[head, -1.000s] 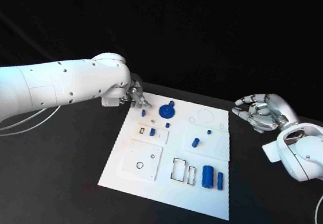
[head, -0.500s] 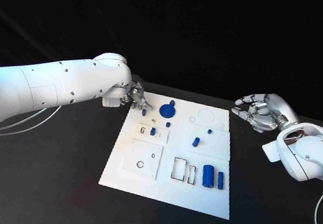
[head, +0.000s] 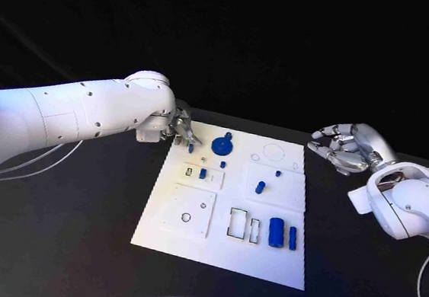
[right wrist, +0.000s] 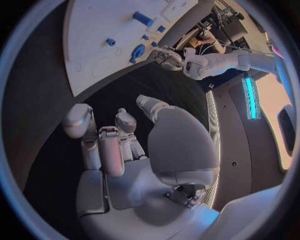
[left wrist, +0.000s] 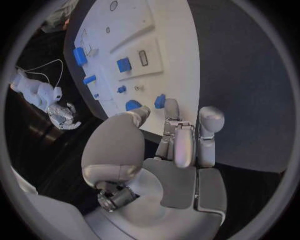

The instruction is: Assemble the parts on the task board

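Blue peg (head: 191, 147) looks light, stiff; left robot hand (head: 179, 128) hovers near its top. Right robot hand (head: 342, 149) curled together, holding nothing.

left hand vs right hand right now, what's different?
The left hand is at the task board's far left corner, fingers parted near a small blue part; the right hand hangs off the board's right side, over black table. The left hovers near that part; the right holds nothing, fingers curled apart. Both are silver, on white arms.
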You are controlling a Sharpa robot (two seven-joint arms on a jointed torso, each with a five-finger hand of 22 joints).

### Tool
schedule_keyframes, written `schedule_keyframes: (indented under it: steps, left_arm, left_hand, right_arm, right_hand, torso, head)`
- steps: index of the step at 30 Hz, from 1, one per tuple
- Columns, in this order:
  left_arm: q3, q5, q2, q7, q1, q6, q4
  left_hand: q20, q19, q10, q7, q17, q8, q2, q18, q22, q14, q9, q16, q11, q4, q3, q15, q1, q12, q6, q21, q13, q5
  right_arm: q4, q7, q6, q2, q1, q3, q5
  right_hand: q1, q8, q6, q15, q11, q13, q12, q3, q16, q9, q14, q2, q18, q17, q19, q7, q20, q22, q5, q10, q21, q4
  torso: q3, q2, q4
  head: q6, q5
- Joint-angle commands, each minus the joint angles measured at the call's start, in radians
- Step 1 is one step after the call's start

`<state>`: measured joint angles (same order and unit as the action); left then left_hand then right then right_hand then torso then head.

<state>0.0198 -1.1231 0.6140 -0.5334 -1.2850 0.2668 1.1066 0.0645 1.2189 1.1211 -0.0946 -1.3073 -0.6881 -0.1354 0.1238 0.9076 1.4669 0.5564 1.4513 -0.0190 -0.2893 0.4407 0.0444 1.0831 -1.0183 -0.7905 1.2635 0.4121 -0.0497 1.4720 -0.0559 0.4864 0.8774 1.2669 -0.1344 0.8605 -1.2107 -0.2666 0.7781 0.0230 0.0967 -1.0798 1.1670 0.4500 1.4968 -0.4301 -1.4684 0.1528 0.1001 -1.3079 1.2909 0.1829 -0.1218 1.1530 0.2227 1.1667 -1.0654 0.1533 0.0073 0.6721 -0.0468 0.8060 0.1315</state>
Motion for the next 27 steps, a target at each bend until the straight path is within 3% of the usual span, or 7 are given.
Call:
schedule_keyframes:
  steps: [1, 9, 12, 15, 19, 23, 27]
  left_arm:
    - [0.001, 0.012, -0.006, 0.014, 0.000, 0.024, -0.002]
    - [0.002, 0.021, -0.007, 0.016, 0.001, 0.025, -0.004]
    - [0.002, 0.025, -0.007, 0.018, 0.001, 0.029, -0.006]
    - [0.002, 0.027, -0.007, 0.020, 0.001, 0.033, -0.007]
    - [0.002, 0.030, -0.007, 0.022, 0.001, 0.034, -0.008]
    - [0.002, 0.038, -0.007, 0.026, 0.001, 0.033, -0.009]
    - [0.002, 0.050, -0.006, 0.030, 0.001, 0.022, -0.010]
  left_hand:
    - [-0.001, 0.006, 0.003, 0.003, -0.045, -0.005, 0.001, 0.003, 0.000, 0.046, -0.004, 0.005, 0.004, -0.002, 0.016, 0.003, 0.019, 0.000, -0.008, 0.004, -0.002, -0.002]
    - [-0.003, 0.010, 0.006, 0.008, -0.048, -0.012, 0.001, 0.002, 0.006, 0.047, -0.011, 0.007, 0.008, 0.000, 0.056, 0.006, 0.051, 0.001, -0.017, 0.008, -0.007, -0.002]
    - [-0.008, 0.011, 0.009, 0.015, -0.048, -0.030, -0.003, 0.002, 0.010, 0.048, -0.007, 0.007, 0.015, 0.007, 0.119, 0.012, 0.101, 0.003, -0.023, 0.009, -0.013, -0.002]
    - [-0.014, 0.011, 0.017, 0.023, -0.048, -0.047, -0.006, 0.002, 0.010, 0.048, -0.002, 0.007, 0.022, 0.031, 0.192, 0.018, 0.150, -0.001, -0.024, 0.009, -0.016, -0.002]
    - [-0.017, 0.012, 0.020, 0.027, -0.048, -0.062, -0.010, 0.001, 0.012, 0.048, 0.003, 0.007, 0.026, 0.045, 0.235, 0.021, 0.165, 0.000, -0.025, 0.010, -0.019, -0.002]
    - [-0.020, 0.013, 0.028, 0.026, -0.048, -0.093, -0.009, 0.000, 0.016, 0.049, 0.022, 0.007, 0.026, 0.095, 0.335, 0.022, 0.189, 0.005, -0.008, 0.012, -0.027, -0.002]
    - [-0.018, 0.014, 0.032, 0.024, -0.048, -0.107, -0.012, 0.000, 0.019, 0.049, 0.030, 0.007, 0.025, 0.121, 0.379, 0.021, 0.187, 0.007, 0.000, 0.014, -0.030, -0.002]
  right_arm:
    - [0.000, -0.008, -0.002, -0.001, -0.001, 0.000, 0.005]
    - [-0.001, -0.007, -0.002, -0.002, -0.001, 0.000, 0.005]
    - [-0.001, -0.007, -0.003, -0.002, -0.001, 0.000, 0.005]
    - [-0.001, -0.007, -0.003, -0.002, -0.001, 0.000, 0.005]
    - [-0.002, -0.007, -0.002, -0.002, -0.002, 0.000, 0.005]
    - [-0.002, -0.008, -0.002, -0.002, -0.002, 0.000, 0.005]
    - [-0.002, -0.008, -0.001, -0.003, -0.002, 0.000, 0.005]
  right_hand:
    - [0.007, -0.006, -0.007, -0.006, -0.003, 0.001, -0.003, 0.000, -0.004, 0.001, -0.057, 0.000, 0.021, -0.095, -0.004, -0.003, 0.002, -0.001, 0.003, -0.002, 0.003, 0.006]
    - [0.007, -0.006, -0.007, -0.006, -0.003, 0.001, -0.003, 0.000, -0.004, 0.001, -0.057, 0.000, 0.021, -0.095, -0.004, -0.003, 0.002, -0.001, 0.003, -0.002, 0.003, 0.006]
    - [0.006, -0.007, -0.007, -0.006, -0.003, -0.001, -0.001, 0.000, -0.003, 0.001, -0.057, 0.000, 0.020, -0.096, -0.003, -0.003, 0.002, 0.000, 0.003, 0.000, 0.003, 0.006]
    - [0.006, -0.007, -0.007, -0.006, -0.003, -0.001, -0.001, 0.000, -0.003, 0.001, -0.057, 0.000, 0.020, -0.096, -0.003, -0.003, 0.002, 0.000, 0.003, 0.000, 0.003, 0.006]
    - [0.006, -0.007, -0.007, -0.006, -0.003, -0.001, -0.001, 0.000, -0.003, 0.001, -0.057, 0.000, 0.020, -0.096, -0.003, -0.003, 0.002, 0.000, 0.003, 0.000, 0.003, 0.006]
    - [0.006, -0.008, -0.007, -0.006, -0.004, -0.001, -0.001, 0.000, -0.004, 0.001, -0.057, 0.000, 0.020, -0.095, -0.003, -0.003, 0.002, 0.000, 0.004, 0.000, 0.003, 0.007]
    - [0.006, -0.008, -0.007, -0.006, -0.004, -0.001, -0.001, 0.000, -0.004, 0.001, -0.057, 0.000, 0.020, -0.095, -0.003, -0.003, 0.002, 0.000, 0.004, 0.000, 0.003, 0.007]
  torso:
    - [0.0004, 0.000, 0.0006]
    - [0.0002, -0.001, 0.0005]
    - [0.0001, -0.001, 0.0003]
    - [0.0000, -0.001, 0.0003]
    - [0.0000, 0.000, 0.0004]
    - [0.0000, 0.000, 0.0010]
    - [0.0002, -0.001, 0.0006]
  head:
    - [0.002, -0.001]
    - [0.002, -0.001]
    - [0.003, -0.001]
    - [0.003, -0.001]
    - [0.003, 0.000]
    - [0.004, -0.001]
    - [0.005, 0.001]
